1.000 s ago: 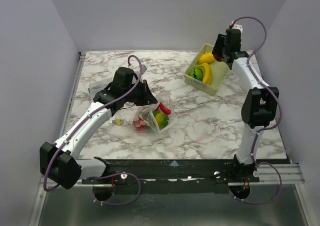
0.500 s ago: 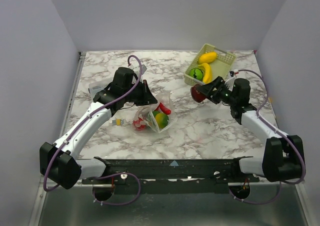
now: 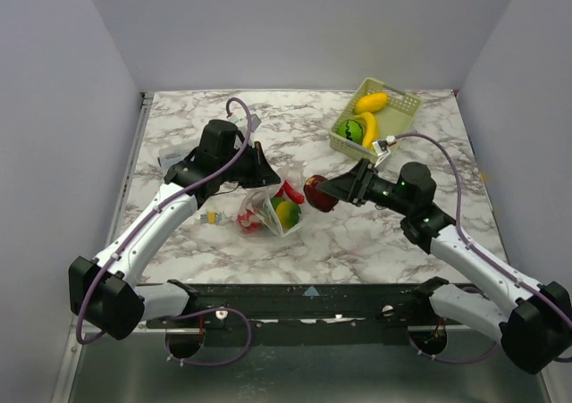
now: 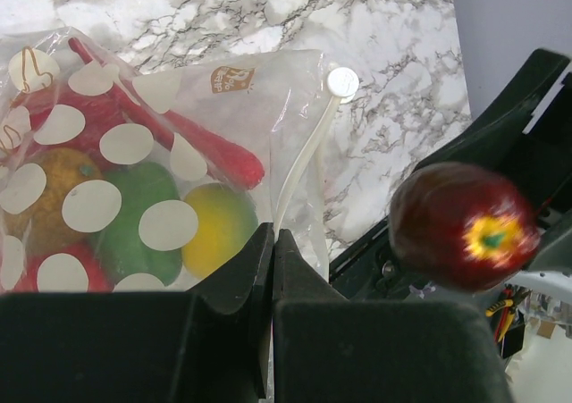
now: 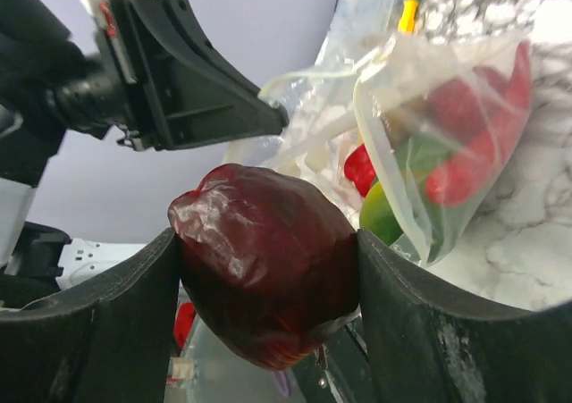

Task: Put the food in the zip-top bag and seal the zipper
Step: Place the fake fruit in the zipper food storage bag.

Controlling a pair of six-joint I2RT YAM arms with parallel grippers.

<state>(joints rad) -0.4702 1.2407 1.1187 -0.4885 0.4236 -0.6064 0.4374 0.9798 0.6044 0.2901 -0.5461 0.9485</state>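
The clear zip-top bag (image 3: 273,208), printed with white dots, lies mid-table. It holds red, green, yellow and orange toy foods (image 4: 134,211). My left gripper (image 3: 266,172) is shut on the bag's mouth edge (image 4: 299,175) and holds it up; the jaws pinch the plastic (image 4: 273,239). My right gripper (image 3: 323,191) is shut on a dark red glossy toy fruit (image 5: 264,264), held in the air just right of the bag's mouth. The fruit also shows in the left wrist view (image 4: 463,226). The bag's open mouth (image 5: 429,135) faces it.
A pale-green lattice basket (image 3: 398,115) stands at the back right with yellow banana pieces (image 3: 369,104) and a green piece (image 3: 350,130). A small packet with a yellow bit (image 3: 211,216) lies left of the bag. Grey walls enclose the marble table (image 3: 375,233).
My right arm swung from the basket down and left across the table, carrying the dark red fruit to the bag's mouth. The left gripper has kept its hold on the bag.
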